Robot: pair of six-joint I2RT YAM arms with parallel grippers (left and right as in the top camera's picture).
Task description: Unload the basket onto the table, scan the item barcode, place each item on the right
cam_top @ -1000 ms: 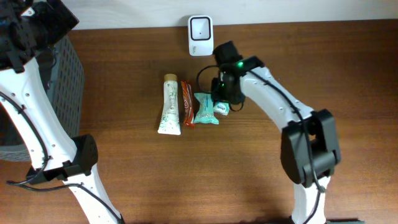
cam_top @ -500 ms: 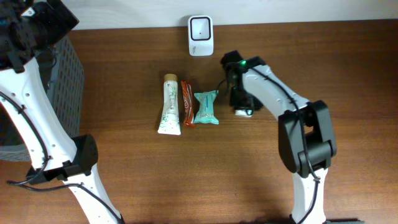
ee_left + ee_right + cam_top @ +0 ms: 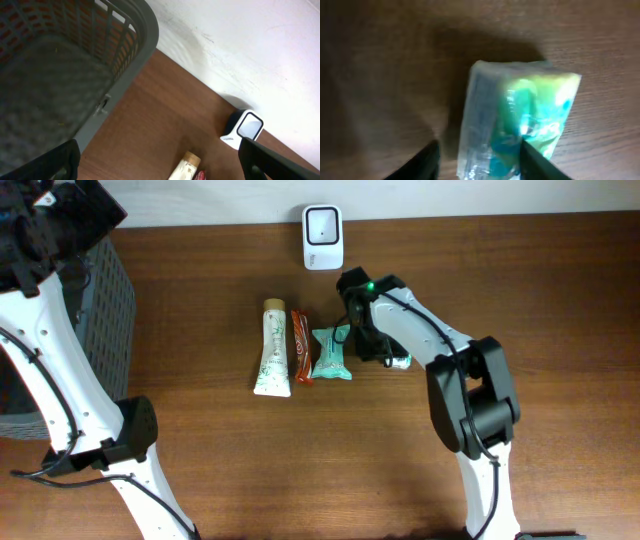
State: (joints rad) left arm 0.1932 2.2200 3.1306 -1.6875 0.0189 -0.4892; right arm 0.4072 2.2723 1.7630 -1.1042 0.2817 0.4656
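Right end effector [image 3: 480, 155] low over packet [image 3: 520, 100]

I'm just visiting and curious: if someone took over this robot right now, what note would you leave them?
Left gripper: open, empty, by the basket.
Right gripper: low over the small packet on the table; grip unclear.
Tube, bar and teal packet lie in a row near the scanner.
Done: no scan shown.
Left: bring an item's barcode to the scanner.
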